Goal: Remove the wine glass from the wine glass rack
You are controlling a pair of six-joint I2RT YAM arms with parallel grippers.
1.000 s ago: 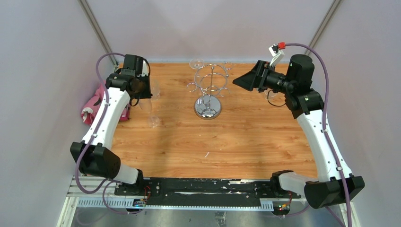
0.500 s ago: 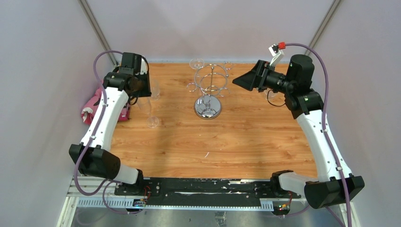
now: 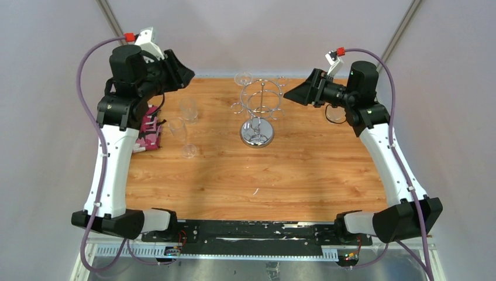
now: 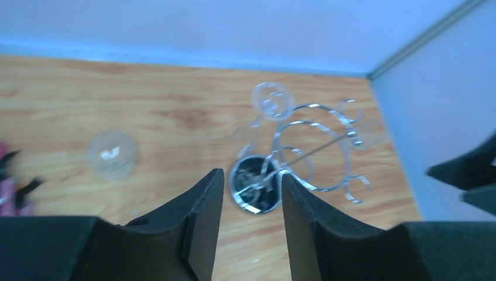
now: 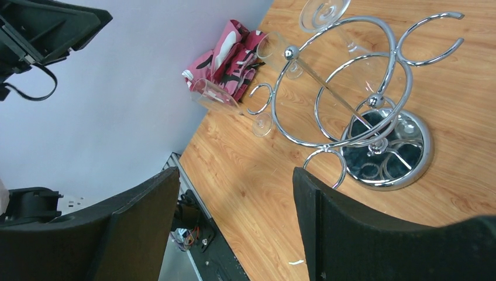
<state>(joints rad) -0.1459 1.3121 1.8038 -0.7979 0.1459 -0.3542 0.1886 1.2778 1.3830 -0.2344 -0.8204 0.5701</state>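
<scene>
The chrome wine glass rack (image 3: 258,132) stands at the back middle of the wooden table. A clear wine glass (image 3: 243,78) hangs upside down from a loop on its far left side, round foot up; its foot (image 4: 272,100) also shows in the left wrist view and in the right wrist view (image 5: 323,12). My left gripper (image 3: 184,73) is raised at the back left, open and empty, aimed at the rack (image 4: 310,149). My right gripper (image 3: 292,96) hovers just right of the rack's ring (image 5: 351,88), open wide with nothing between its fingers.
Two clear glasses (image 3: 188,109) (image 3: 181,136) stand on the table left of the rack. Another glass (image 3: 335,115) sits behind my right arm. A pink patterned cloth (image 3: 150,132) lies at the left edge. Grey walls close in the back and sides.
My left arm has lifted up and back from beside the standing glass at the left, its jaws widening and the wrist now pointing at the rack. The right arm shifted slightly.
</scene>
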